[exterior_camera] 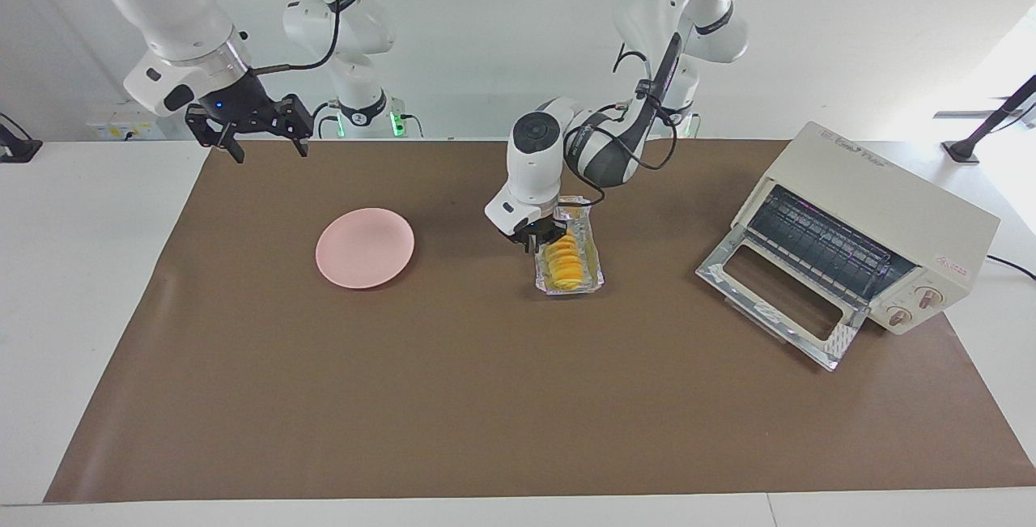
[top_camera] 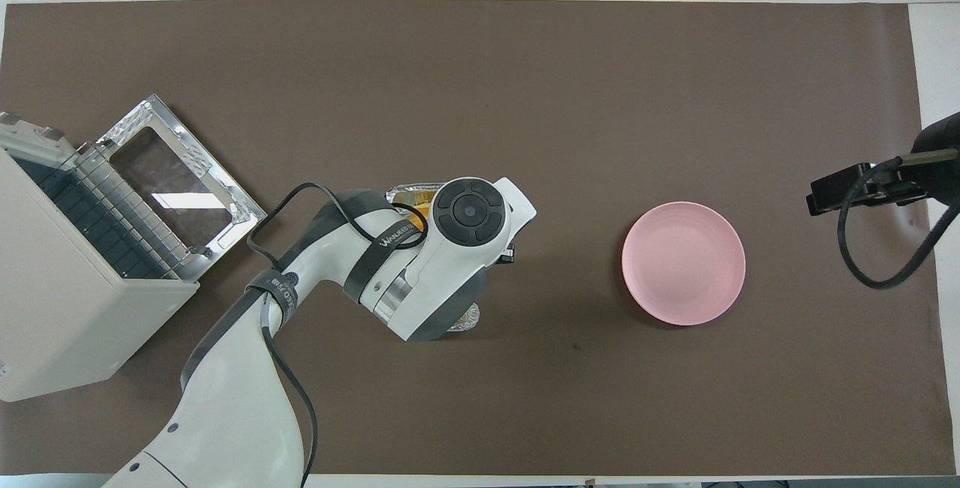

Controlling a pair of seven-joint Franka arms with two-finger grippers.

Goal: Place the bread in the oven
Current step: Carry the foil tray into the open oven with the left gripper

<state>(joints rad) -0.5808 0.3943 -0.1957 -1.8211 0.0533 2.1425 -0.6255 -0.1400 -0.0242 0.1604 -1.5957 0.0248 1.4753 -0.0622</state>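
Note:
The yellow-orange ridged bread (exterior_camera: 566,264) lies in a crinkled foil tray (exterior_camera: 595,278) in the middle of the brown mat. My left gripper (exterior_camera: 544,241) is down at the end of the bread nearer to the robots. In the overhead view the left arm hides most of it; only a sliver of bread (top_camera: 421,210) and the tray's rim (top_camera: 405,192) show. The cream-white oven (exterior_camera: 882,211) stands at the left arm's end of the table, its glass door (exterior_camera: 777,294) dropped open, wire rack showing. My right gripper (exterior_camera: 265,145) hangs open and empty, raised over the mat's edge at the right arm's end.
A round pink plate (exterior_camera: 365,247) lies on the mat between the tray and the right arm's end; it also shows in the overhead view (top_camera: 683,262). The oven (top_camera: 67,308) and its open door (top_camera: 172,188) show there too. Brown mat (exterior_camera: 486,397) covers the table.

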